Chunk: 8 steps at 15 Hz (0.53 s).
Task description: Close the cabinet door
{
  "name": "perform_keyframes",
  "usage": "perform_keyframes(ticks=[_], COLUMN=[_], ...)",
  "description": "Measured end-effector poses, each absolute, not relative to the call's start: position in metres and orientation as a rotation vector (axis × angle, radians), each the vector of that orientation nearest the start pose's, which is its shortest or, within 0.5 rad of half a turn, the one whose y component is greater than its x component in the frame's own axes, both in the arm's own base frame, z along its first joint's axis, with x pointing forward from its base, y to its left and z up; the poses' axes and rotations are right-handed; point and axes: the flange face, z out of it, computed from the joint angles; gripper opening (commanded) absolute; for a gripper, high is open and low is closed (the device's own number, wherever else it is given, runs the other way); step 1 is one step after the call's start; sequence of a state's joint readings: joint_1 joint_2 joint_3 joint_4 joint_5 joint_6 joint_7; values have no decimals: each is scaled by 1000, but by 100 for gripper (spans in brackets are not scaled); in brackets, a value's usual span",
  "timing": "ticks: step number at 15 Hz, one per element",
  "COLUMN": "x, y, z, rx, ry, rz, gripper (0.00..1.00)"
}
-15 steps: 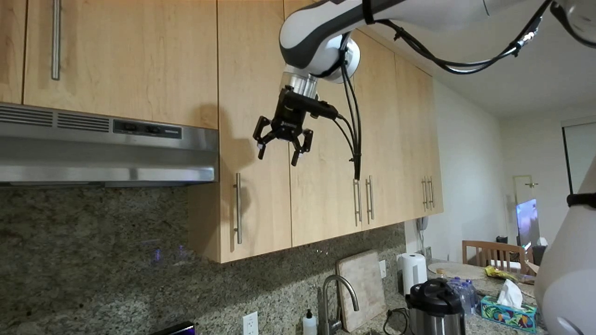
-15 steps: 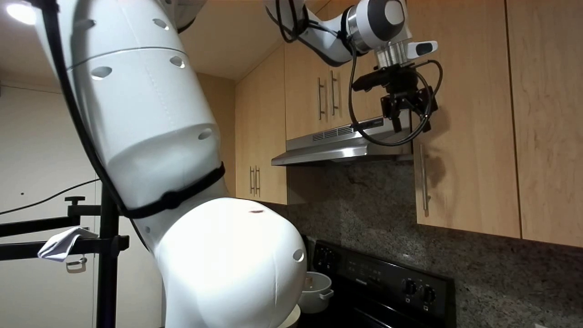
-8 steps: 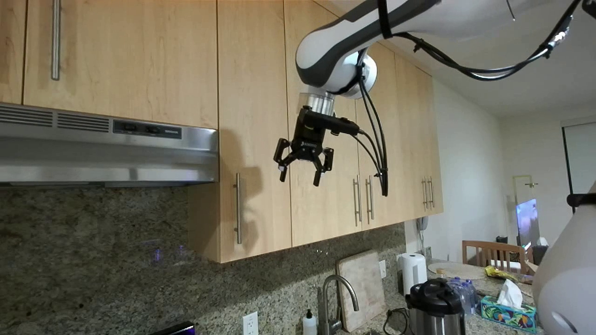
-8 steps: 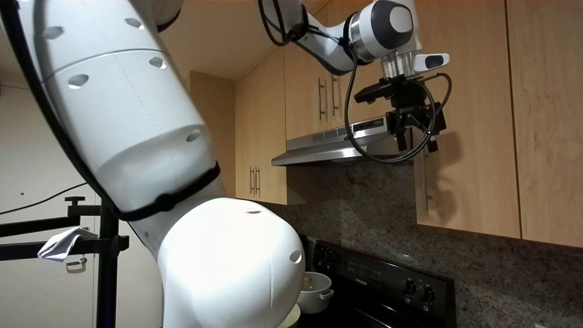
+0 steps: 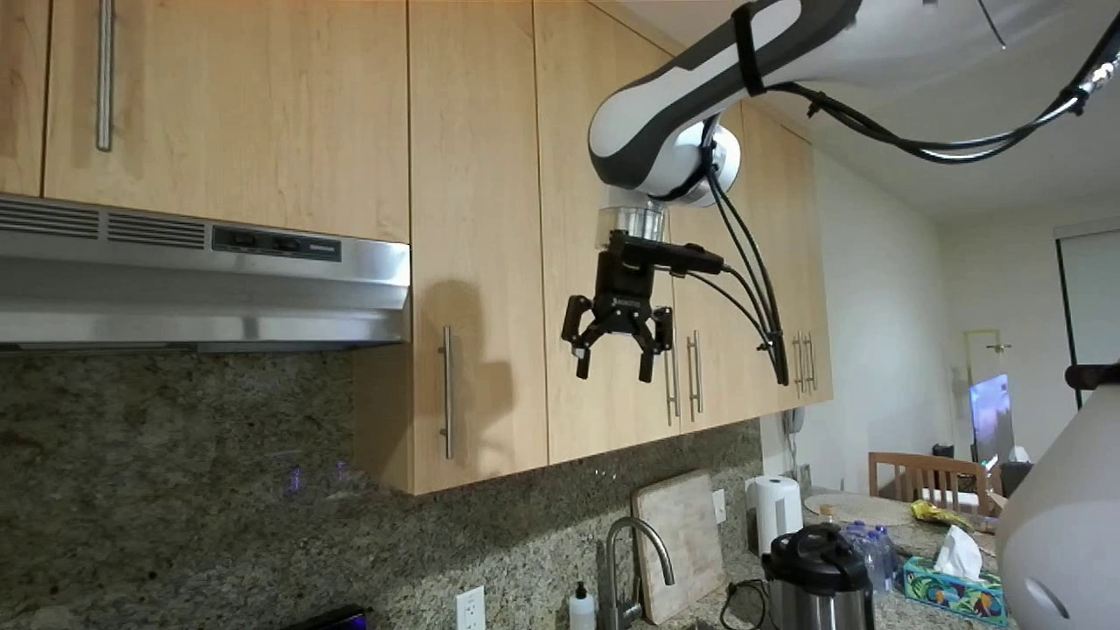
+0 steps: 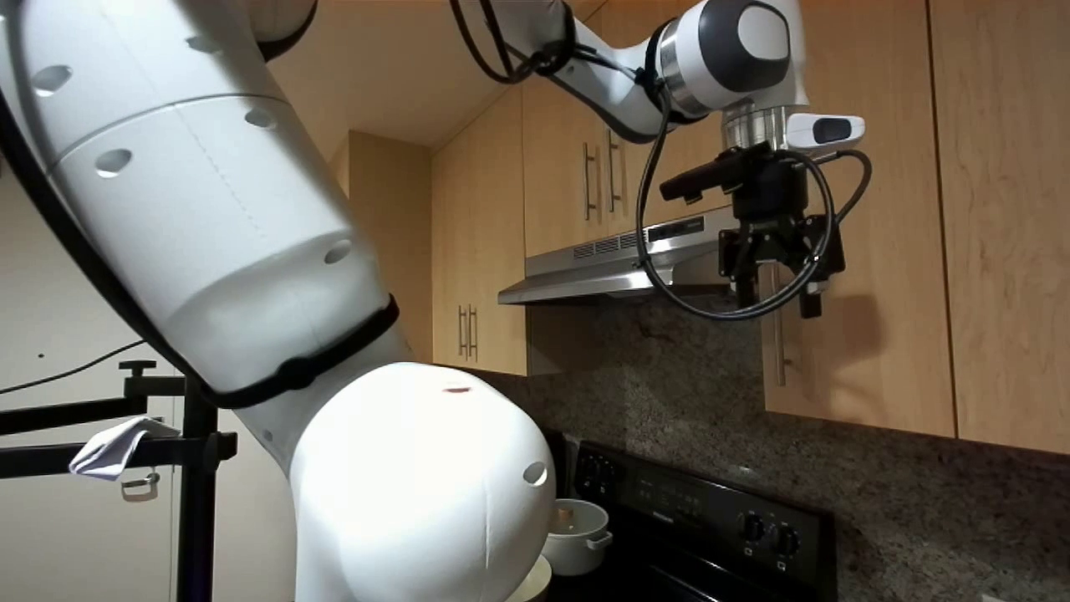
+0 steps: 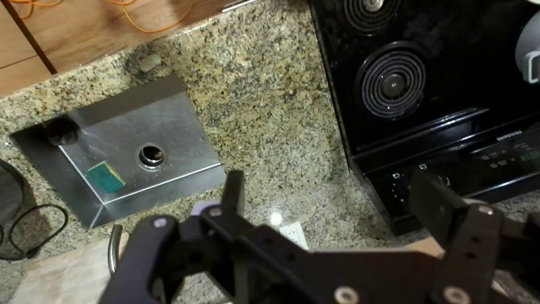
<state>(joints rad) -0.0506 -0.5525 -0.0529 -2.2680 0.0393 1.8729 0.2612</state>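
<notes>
Flush cabinet door (image 5: 477, 219), spread gripper (image 5: 614, 367)

Arm (image 6: 209, 217): largest thing, white links taking up much of an exterior view. The cabinet door is a tall, narrow maple panel up on the wall, front and bottom edge lined up with the next panel (image 5: 564, 219); reads as closed. A shadow (image 5: 481, 394) falls on its lower half.

Counter (image 7: 270, 105): speckled stone, middle of the wrist view, below the gripper. Stove (image 7: 449, 88): black, coil burners, right side there. Hood (image 5: 201, 297): stainless, just beside the cabinet door. Sink (image 7: 168, 114): steel, left in the wrist view, counter between it and the stove.

The gripper points down, apart from the cabinet door, in front of the next panel in an exterior view; exact gap to the wood can't be judged. Fingers (image 7: 233, 192) stand wide apart, holding nothing.

Board (image 5: 678, 542): pale wood, leaning, behind the faucet (image 5: 612, 564), which is curved metal. Cooker (image 5: 818, 577): black lid, metal body, base out of frame. Pot (image 6: 571, 553): pale, on the stove, partly hidden by the arm. Tissue box (image 5: 954, 591): bright pattern, near the cooker. Handle (image 5: 448, 394): slim vertical bar, low on the cabinet door, along the edge nearest the hood. Sponge (image 7: 105, 177): green, lying in the sink near the drain (image 7: 152, 156).
</notes>
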Motion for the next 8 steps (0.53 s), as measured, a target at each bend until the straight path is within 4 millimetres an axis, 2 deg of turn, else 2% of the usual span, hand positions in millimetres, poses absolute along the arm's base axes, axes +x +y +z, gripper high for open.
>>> perform_keyframes(ticks=[4, 8], x=[385, 369], y=[-51, -57], z=[561, 541], rx=[-3079, -3209], ry=[464, 217], rz=[-102, -41], gripper=[100, 100])
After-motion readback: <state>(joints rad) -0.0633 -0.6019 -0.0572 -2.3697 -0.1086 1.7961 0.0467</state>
